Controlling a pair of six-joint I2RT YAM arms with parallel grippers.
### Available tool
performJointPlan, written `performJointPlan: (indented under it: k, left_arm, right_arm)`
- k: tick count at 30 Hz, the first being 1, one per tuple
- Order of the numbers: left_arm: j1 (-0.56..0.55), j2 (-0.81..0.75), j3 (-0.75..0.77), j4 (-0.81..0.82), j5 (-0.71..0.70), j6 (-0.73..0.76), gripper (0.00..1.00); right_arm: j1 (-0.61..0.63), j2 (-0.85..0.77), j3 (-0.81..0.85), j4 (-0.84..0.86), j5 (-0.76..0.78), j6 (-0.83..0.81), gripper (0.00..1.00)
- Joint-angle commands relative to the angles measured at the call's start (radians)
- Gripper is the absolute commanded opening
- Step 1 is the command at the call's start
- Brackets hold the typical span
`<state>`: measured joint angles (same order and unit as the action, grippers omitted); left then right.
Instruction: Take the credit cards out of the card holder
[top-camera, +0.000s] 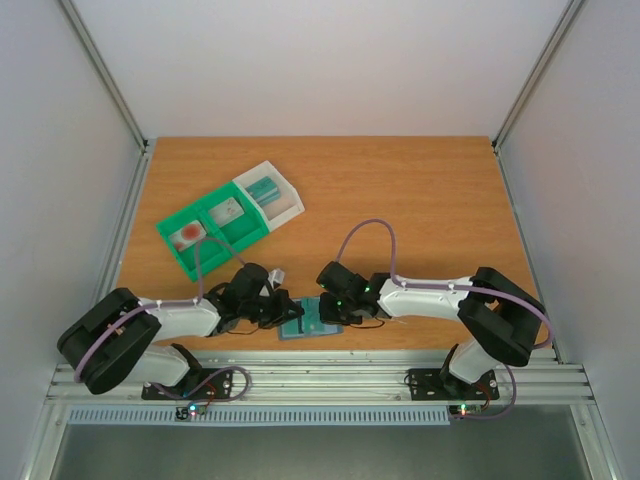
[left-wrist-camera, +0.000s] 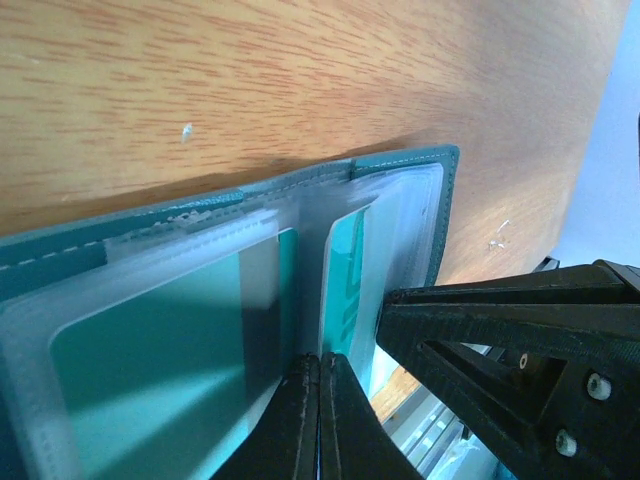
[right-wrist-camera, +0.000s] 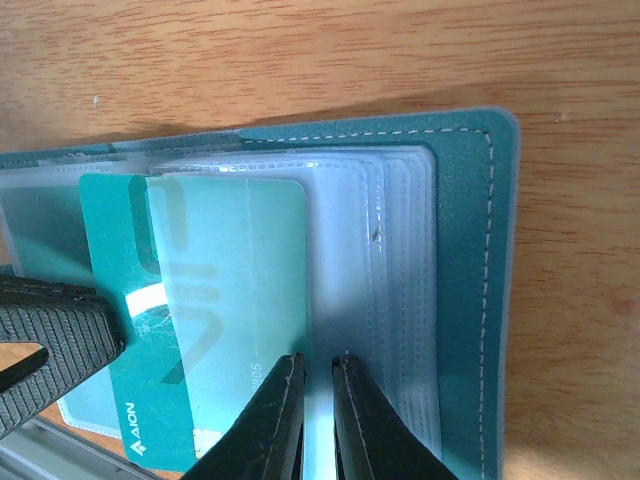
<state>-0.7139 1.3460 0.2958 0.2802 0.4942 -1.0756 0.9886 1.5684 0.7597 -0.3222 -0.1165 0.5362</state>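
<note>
— Teal card (right-wrist-camera: 225, 295): which way from your right end effector (right-wrist-camera: 318, 372)?
— At its 9 o'clock, just beside. Long axis 12-to-6, poking from the card holder (right-wrist-camera: 470, 250) at the tabletop's (top-camera: 400, 190) 6 o'clock edge.
— Grips?
— Left end effector (left-wrist-camera: 319, 368) is clenched at the fold. Right is nearly closed; you cannot tell on what. Both flank the card.

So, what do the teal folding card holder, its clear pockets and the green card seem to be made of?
The teal folding card holder looks like matte leather or imitation leather: a pale stitched seam runs along its edge. Its clear pockets seem soft frosted plastic, with welded ridges. The green card looks like stiff glossy plastic, reflecting light.
</note>
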Motion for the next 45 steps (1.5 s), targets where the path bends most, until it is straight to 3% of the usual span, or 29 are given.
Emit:
performJointPlan:
  k: [1,6,11,15,22,37,45]
  left_arm:
    - [-0.003,-0.007,0.025,-0.054,-0.009,0.034,0.0]
    - [-0.004,-0.026,0.02,-0.076,-0.012,0.048,0.01]
    - [-0.003,-0.021,0.029,-0.078,-0.007,0.055,0.08]
    - [-0.004,0.011,0.028,-0.027,0.014,0.041,0.04]
    - [-0.004,0.064,-0.007,0.109,0.038,-0.024,0.12]
    - [-0.004,0.052,-0.035,0.128,0.028,-0.056,0.2]
    - [-0.007,0.085,-0.04,0.2,0.043,-0.094,0.15]
  right_arm:
    - [-0.001,0.025,-0.045,-0.091,0.067,0.018,0.11]
    - [-0.001,0.028,-0.033,-0.089,0.058,0.013,0.11]
    - [-0.001,0.013,-0.027,-0.102,0.065,0.005,0.11]
    - [-0.001,0.016,-0.033,-0.085,0.051,0.015,0.11]
    - [-0.001,0.017,-0.034,-0.079,0.048,0.017,0.11]
    - [-0.001,0.023,-0.036,-0.071,0.047,0.014,0.11]
    - [-0.001,0.023,-0.035,-0.071,0.046,0.011,0.11]
